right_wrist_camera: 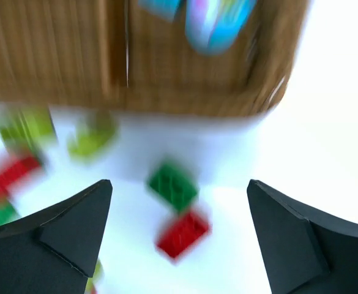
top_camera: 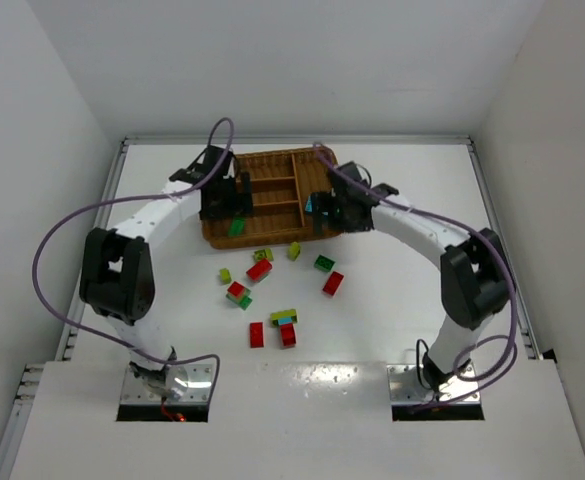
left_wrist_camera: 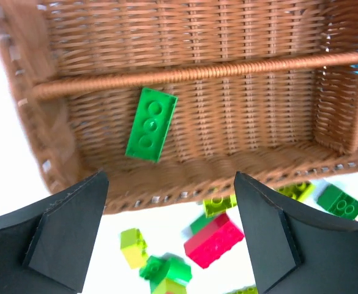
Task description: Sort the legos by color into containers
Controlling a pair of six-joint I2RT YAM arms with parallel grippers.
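Note:
The brown wicker tray point(top_camera: 272, 160) lies at the back centre. My left gripper point(top_camera: 226, 208) hangs open over its near left corner, where a green lego point(left_wrist_camera: 151, 124) lies loose in the near slot point(left_wrist_camera: 240, 122). My right gripper point(top_camera: 330, 212) hangs open over the near right corner, with cyan legos point(right_wrist_camera: 218, 24) blurred in the tray below. Both pairs of jaws stand wide with nothing between them. Several red, green and yellow-green legos lie on the table in front of the tray, among them a red one point(left_wrist_camera: 214, 240), a green one point(right_wrist_camera: 173, 185) and a red one point(right_wrist_camera: 183, 234).
More loose bricks lie nearer the arm bases: two red ones point(top_camera: 256, 334) point(top_camera: 288, 335) and a yellow-green and cyan stack point(top_camera: 284, 317). White walls enclose the table on the left, back and right.

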